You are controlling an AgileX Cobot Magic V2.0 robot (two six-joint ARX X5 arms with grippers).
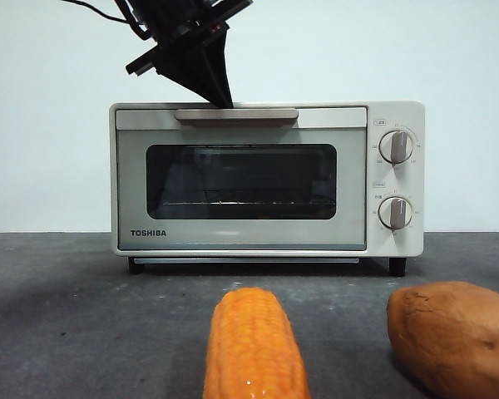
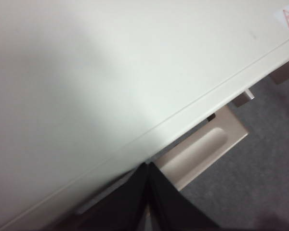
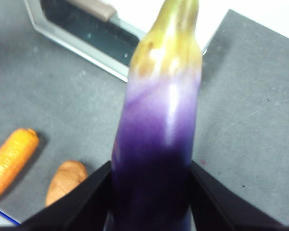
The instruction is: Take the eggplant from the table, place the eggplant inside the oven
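Note:
The eggplant (image 3: 156, 144), glossy dark purple with a yellowish-green stem end, is held up over the table (image 3: 250, 110) with my right gripper (image 3: 150, 166) shut on its dark lower part. The front view shows neither that gripper nor the eggplant. The cream-white oven (image 1: 241, 241) stands at the back of the table with its door closed. My left gripper (image 1: 224, 100) comes down from above to the oven's top front edge, just over the beige door handle (image 1: 237, 115). In the left wrist view its jaws (image 2: 147, 168) are pressed together, next to the handle (image 2: 202, 149).
An orange corn cob (image 1: 254, 349) and a brown sweet potato (image 1: 453, 337) lie on the table (image 1: 83, 316) in front of the oven. The right wrist view also shows the corn cob (image 3: 12, 161) and sweet potato (image 3: 65, 183), below the lifted eggplant, and the oven (image 3: 86, 33) beyond.

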